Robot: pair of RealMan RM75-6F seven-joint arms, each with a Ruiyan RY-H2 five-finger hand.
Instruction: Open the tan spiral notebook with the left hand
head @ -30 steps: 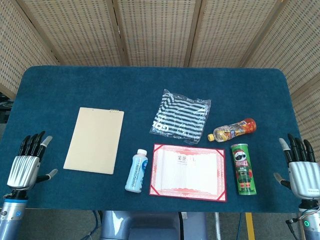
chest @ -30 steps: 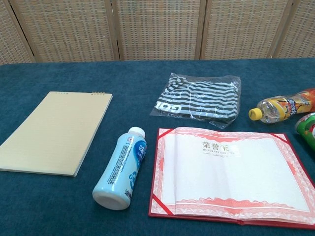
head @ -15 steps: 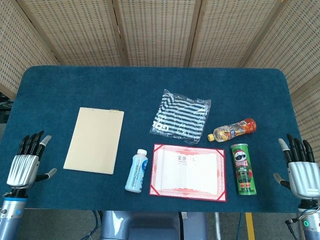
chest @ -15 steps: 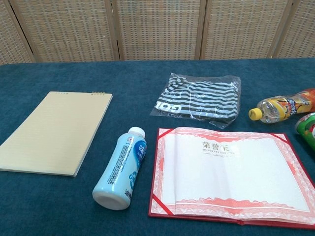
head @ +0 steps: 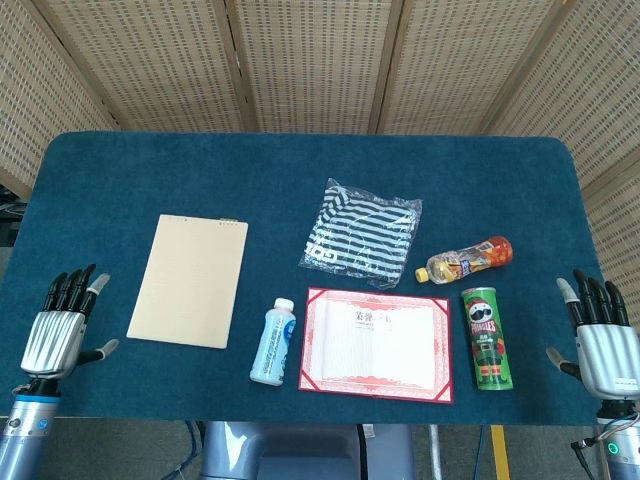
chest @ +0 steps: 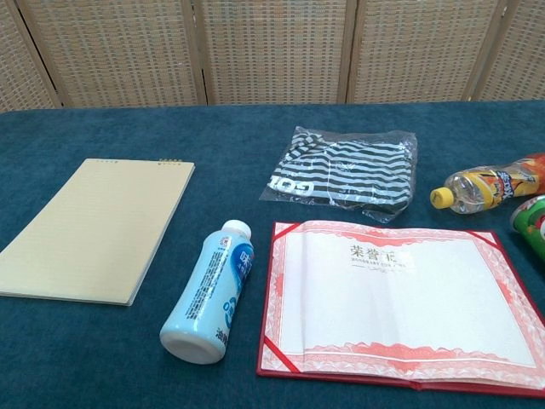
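Lying closed and flat on the blue table, the tan spiral notebook is sitting just beyond and to the inner side of the left hand's fingertips, not touching them. The left hand is hovering at the near left edge of the table, fingers apart and pointing away from the robot, thumb out toward the notebook, holding nothing. The right hand is hanging at the near right edge in the same pose, fingers spread and empty; a green chip can is lying just inward of its thumb. Beyond that hand's fingertips and inward, an orange drink bottle is lying on its side. An open red-bordered certificate is lying between the two hands, with a pale blue bottle on its side next to it, toward the notebook. A striped garment in a clear bag is resting farther out, past the certificate. The chest view is showing neither hand.
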